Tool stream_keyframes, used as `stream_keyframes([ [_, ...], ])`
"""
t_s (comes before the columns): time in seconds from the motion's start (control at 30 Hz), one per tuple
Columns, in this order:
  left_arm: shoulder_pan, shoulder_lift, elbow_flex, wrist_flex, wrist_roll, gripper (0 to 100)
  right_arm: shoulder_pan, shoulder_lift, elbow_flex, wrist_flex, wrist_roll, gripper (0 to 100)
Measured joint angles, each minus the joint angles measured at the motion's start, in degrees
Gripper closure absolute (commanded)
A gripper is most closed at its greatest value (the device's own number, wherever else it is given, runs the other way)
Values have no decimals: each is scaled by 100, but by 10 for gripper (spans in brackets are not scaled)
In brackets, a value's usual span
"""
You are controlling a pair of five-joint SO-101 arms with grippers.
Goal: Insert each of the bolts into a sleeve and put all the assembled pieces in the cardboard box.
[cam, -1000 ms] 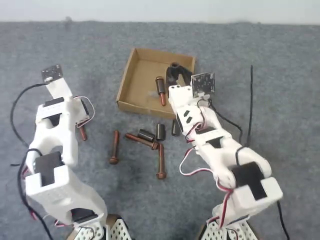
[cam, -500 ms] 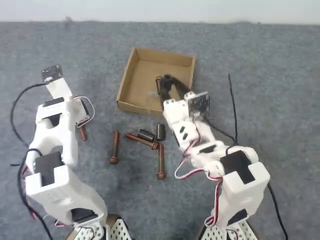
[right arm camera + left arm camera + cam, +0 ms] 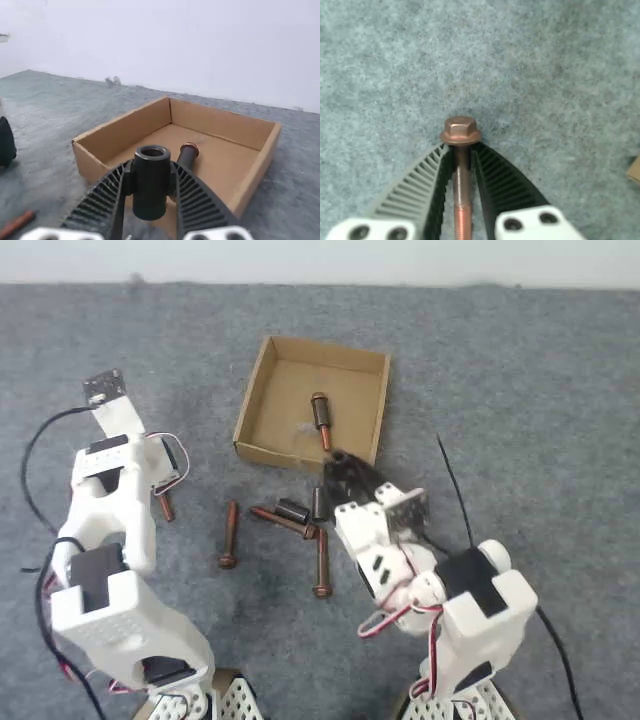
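My left gripper is shut on a copper bolt, head outward, low over the grey carpet; the high view shows it left of the loose parts. My right gripper is shut on a black sleeve, held upright, just in front of the cardboard box. From above, this gripper hangs over the box's near right corner. One assembled piece lies inside the box. Three loose bolts and two sleeves lie in front of the box.
Grey carpet covers the table up to a white wall at the back. A black cable trails from the right arm. Open carpet lies right of the box and at the far left.
The right arm has drawn back from over the box toward its base, and its gripper now sits at the box's near right corner. The left arm has kept still with its bolt.
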Motion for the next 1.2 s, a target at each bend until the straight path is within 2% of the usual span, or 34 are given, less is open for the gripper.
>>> stream_keyframes([
  [0.23, 0, 0, 0, 0, 0, 990, 9, -88, 914, -747, 0, 992],
  [0.33, 0, 0, 0, 0, 0, 990, 264, -97, 967, -888, 0, 992],
  [0.67, 0, 0, 0, 0, 0, 990, 387, -26, 818, -1266, 0, 992],
  [0.93, 0, 0, 0, 0, 0, 988, 396, 1248, 185, -1389, 0, 992],
  [1.2, 0, 0, 0, 0, 0, 987, 387, 1301, 149, -1407, 0, 992],
])
